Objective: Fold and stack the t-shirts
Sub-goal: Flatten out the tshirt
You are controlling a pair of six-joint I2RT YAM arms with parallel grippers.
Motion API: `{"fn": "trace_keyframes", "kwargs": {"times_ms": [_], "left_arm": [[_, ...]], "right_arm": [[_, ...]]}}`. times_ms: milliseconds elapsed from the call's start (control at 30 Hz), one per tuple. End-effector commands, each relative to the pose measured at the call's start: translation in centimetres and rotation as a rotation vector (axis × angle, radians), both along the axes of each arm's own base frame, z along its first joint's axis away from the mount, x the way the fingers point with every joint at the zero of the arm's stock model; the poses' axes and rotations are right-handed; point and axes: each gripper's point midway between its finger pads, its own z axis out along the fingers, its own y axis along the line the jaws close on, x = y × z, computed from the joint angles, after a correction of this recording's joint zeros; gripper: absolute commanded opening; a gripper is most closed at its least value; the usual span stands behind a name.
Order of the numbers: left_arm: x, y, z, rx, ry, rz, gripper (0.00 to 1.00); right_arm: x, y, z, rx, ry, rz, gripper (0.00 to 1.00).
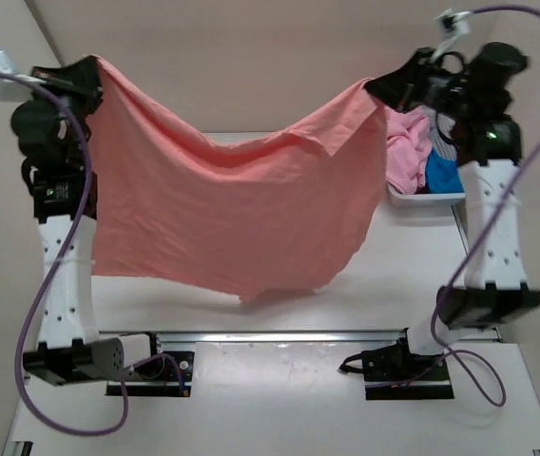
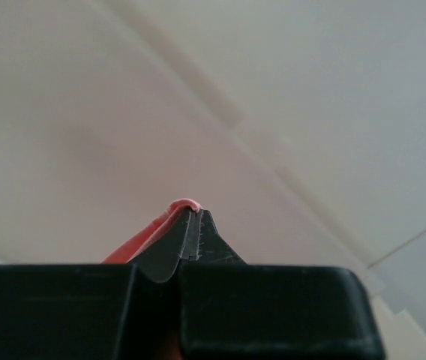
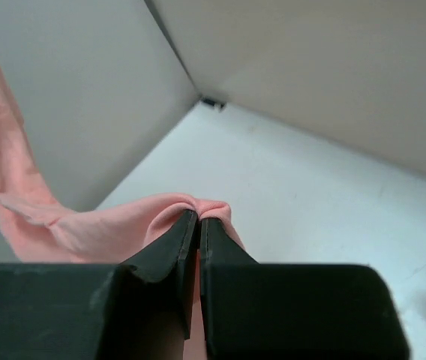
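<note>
My left gripper: fingers pressed together on one upper corner of the salmon t-shirt, raised high, well apart from the white basket on its right.
My right gripper: fingers pinched on the shirt's other upper corner, raised just above the basket's left end.
Salmon t-shirt, place: strung between my two grippers, left of the basket, its lower edge hanging over the table. I cannot tell whether it touches the top.
Salmon t-shirt, look: plain salmon-coral, soft and creased. The top edge sags in a deep curve between the grips, and the lower edge is uneven, with a small pointed fold at its lowest part.
Top view alone: the shirt's whole spread and both of my arms. It also shows the lighter pink t-shirt bunched at the basket's left end and the bright blue t-shirt beside it in the basket.
Left wrist view alone: my fingertips meeting on their ribbed inner faces, with a thin ridge of salmon cloth lapped over the tip against a pale wall.
Right wrist view alone: a bunched fold of cloth wrapped over both fingertips, the rest trailing off in a long drape, with the white table below.
</note>
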Motion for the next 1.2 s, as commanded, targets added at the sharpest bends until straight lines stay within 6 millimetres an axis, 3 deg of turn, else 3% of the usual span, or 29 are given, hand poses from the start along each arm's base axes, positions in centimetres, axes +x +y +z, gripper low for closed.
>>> {"fn": "trace_keyframes", "kwargs": {"times_ms": [0,33,100,133,200,233,267,300,333,367,400,467,567,633,667,700,767,800,833,867,933,967,1033,1167], "left_arm": [[5.5,-1.4,-7.1,-0.01,0.168,-0.108,0.0],[6.0,-1.7,-7.6,0.001,0.181,-0.122,0.0],[8.5,-2.2,-8.7,0.04,0.224,-0.17,0.0],[10.2,-1.7,-10.1,0.033,0.261,-0.175,0.0],[10.7,-2.0,-6.5,0.058,0.2,-0.223,0.0],[11.9,-2.0,-7.1,0.056,0.228,-0.235,0.0],[11.2,-1.7,-3.7,0.092,0.168,-0.224,0.0],[10.9,-1.4,-1.2,0.115,0.136,-0.204,0.0],[10.5,-1.1,0.3,0.129,0.116,-0.191,0.0],[10.1,-0.6,0.8,0.133,0.117,-0.186,0.0],[9.6,-0.8,1.3,0.141,0.107,-0.184,0.0],[8.1,-0.3,1.4,0.149,0.103,-0.159,0.0],[5.2,-0.6,-1.1,0.152,0.167,-0.129,0.0],[3.3,-1.9,-4.4,0.188,0.236,-0.119,0.0],[1.4,-2.5,-4.4,0.203,0.223,-0.118,0.0],[2.0,-2.3,-9.1,0.179,0.32,-0.117,0.0],[0.2,-1.3,-15.9,0.09,0.41,-0.098,0.0],[-0.2,-1.3,-17.5,0.072,0.425,-0.097,0.0],[-0.9,-0.6,-21.6,0.055,0.497,-0.069,0.0],[-1.5,-0.4,-25.5,0.051,0.576,-0.052,0.0],[-2.6,0.1,-30.2,0.065,0.676,-0.037,0.0],[-3.5,0.3,-32.8,0.063,0.737,-0.027,0.0],[-4.7,0.9,-35.9,0.045,0.809,0.004,0.0],[-6.9,1.1,-41.9,0.054,0.941,0.023,0.0]], "right_arm": [[4.1,2.0,-4.9,-0.018,0.131,0.011,0.0],[5.4,2.5,-5.8,-0.031,0.143,0.007,0.0],[6.9,2.7,-5.4,-0.051,0.125,-0.009,0.0],[8.9,2.7,-7.3,-0.064,0.171,-0.011,0.01],[9.8,2.1,-4.7,-0.057,0.122,-0.026,0.0],[9.5,1.7,-1.8,-0.026,0.06,-0.027,0.0],[8.5,1.3,0.8,0.007,0.007,-0.016,0.0],[8.6,0.3,1.5,0.023,-0.017,-0.026,0.0],[6.7,0.2,3.1,0.05,-0.033,-0.014,0.0],[5.6,-1.0,3.9,0.058,-0.07,-0.034,0.0],[6.0,-1.1,2.5,0.07,-0.044,-0.031,0.0],[4.2,-2.4,2.8,0.075,-0.056,-0.051,0.0],[3.6,-3.6,0.2,0.028,0.037,-0.082,0.0],[3.4,-3.7,-3.8,-0.005,0.144,-0.091,0.01],[2.6,-3.5,-4.5,-0.008,0.158,-0.086,0.0],[2.7,-3.5,-7.8,-0.004,0.244,-0.071,0.0],[1.1,-2.2,-14.3,-0.004,0.415,-0.029,0.0],[-0.2,-1.0,-15.6,-0.021,0.441,0.007,0.0],[-0.9,-0.6,-19.9,-0.041,0.546,0.01,0.0],[-2.0,0.5,-21.0,-0.061,0.569,0.03,0.0],[-5.7,2.0,-26.9,-0.128,0.717,0.068,0.0],[-6.8,2.6,-27.8,-0.155,0.73,0.081,0.0],[-10.4,2.9,-31.8,-0.228,0.849,0.11,0.0],[-15.8,2.2,-37.5,-0.314,1.032,0.153,0.0]]}}
